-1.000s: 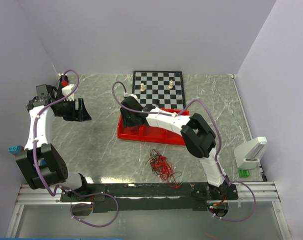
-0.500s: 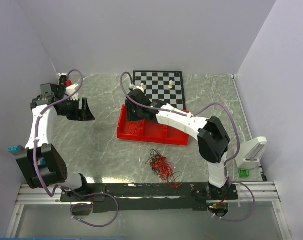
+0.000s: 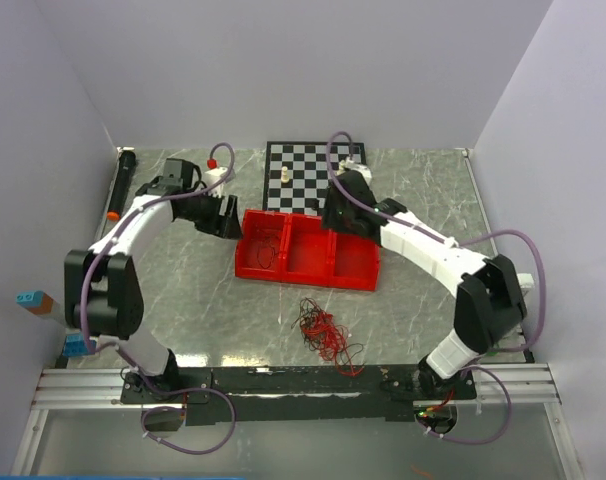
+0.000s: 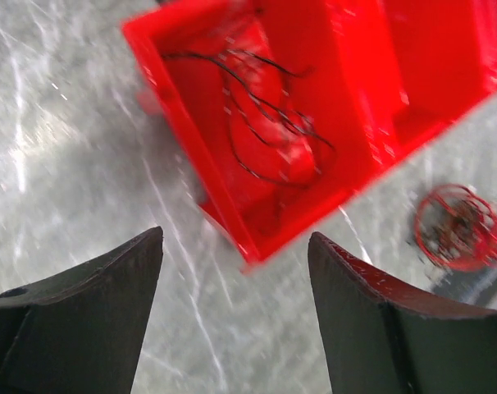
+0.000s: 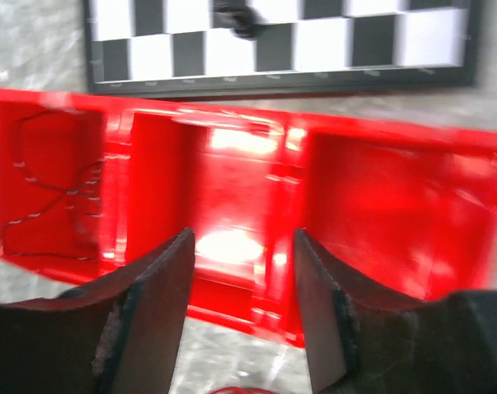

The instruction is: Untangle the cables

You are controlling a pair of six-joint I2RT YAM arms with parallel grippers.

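Observation:
The cables (image 3: 323,335) lie as a tangle of thin red and dark wires on the table in front of the red tray (image 3: 355,275); they also show as red loops (image 4: 458,226) in the left wrist view. One separate dark wire (image 3: 268,247) rests in the tray's left compartment, and both wrist views show this wire (image 4: 269,115) (image 5: 60,189). My left gripper (image 3: 224,216) (image 4: 236,312) hangs open and holds nothing just off the tray's left end. My right gripper (image 3: 335,222) (image 5: 240,312) stands open with nothing in it over the tray's back rim, near the middle compartment.
A chessboard (image 3: 316,175) (image 5: 281,41) with a few pieces lies right behind the tray. A black marker (image 3: 120,180) lies along the left wall. Blue blocks (image 3: 28,298) sit at the left edge. A white device (image 3: 524,282) stands at the right edge behind my right arm.
My left arm swung right from the far left to the tray's left end. My right gripper moved right from the left compartment, where a dark wire now lies uncovered.

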